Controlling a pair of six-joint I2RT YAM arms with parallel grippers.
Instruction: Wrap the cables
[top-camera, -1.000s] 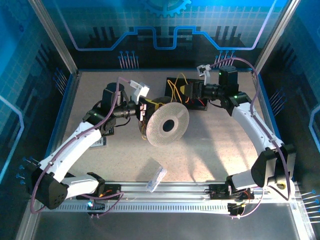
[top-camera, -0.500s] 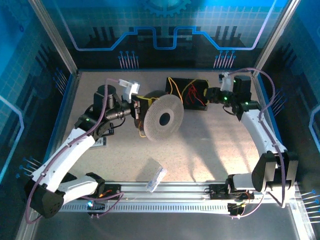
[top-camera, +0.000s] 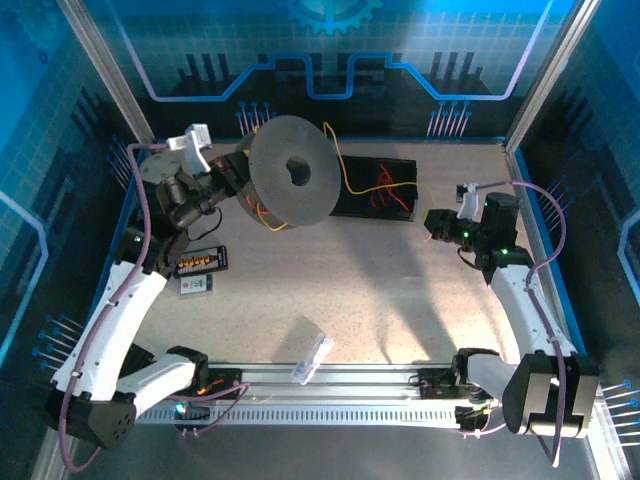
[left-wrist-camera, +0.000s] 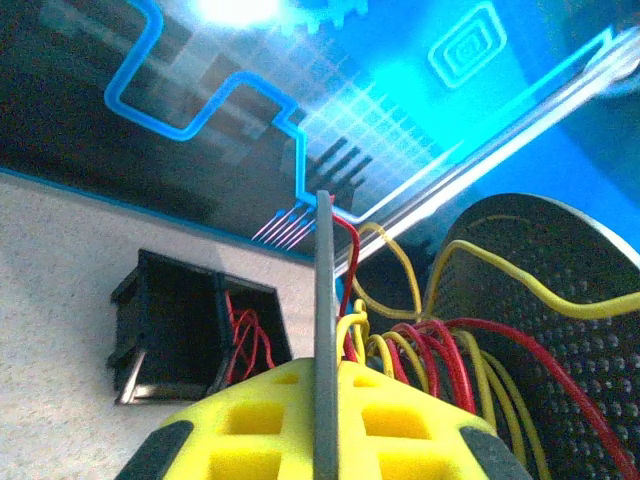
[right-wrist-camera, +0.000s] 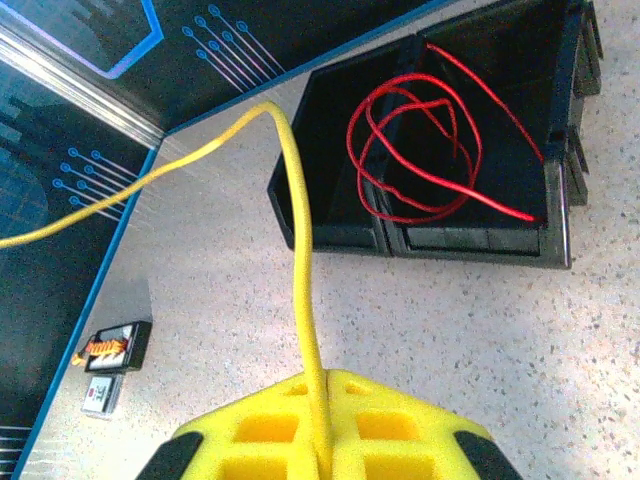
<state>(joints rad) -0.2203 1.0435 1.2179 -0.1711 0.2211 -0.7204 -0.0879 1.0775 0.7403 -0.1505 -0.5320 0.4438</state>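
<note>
cables (left-wrist-camera: 430, 345), thin glossy yellow and red strands, coil on the round black dimpled spool (top-camera: 290, 172) at eleven o'clock. more red loops lie in the black bin (top-camera: 392, 172) at twelve. left gripper (left-wrist-camera: 322, 420) is clenched on the spool's thin rim. right gripper (right-wrist-camera: 318, 440), at three o'clock, pinches one yellow strand between gridded yellow pads (right-wrist-camera: 250, 430).

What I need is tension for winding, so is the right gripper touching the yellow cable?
Touching. The right wrist view shows the yellow cable running into the seam of the right gripper, pinched between its shut jaws.
</note>
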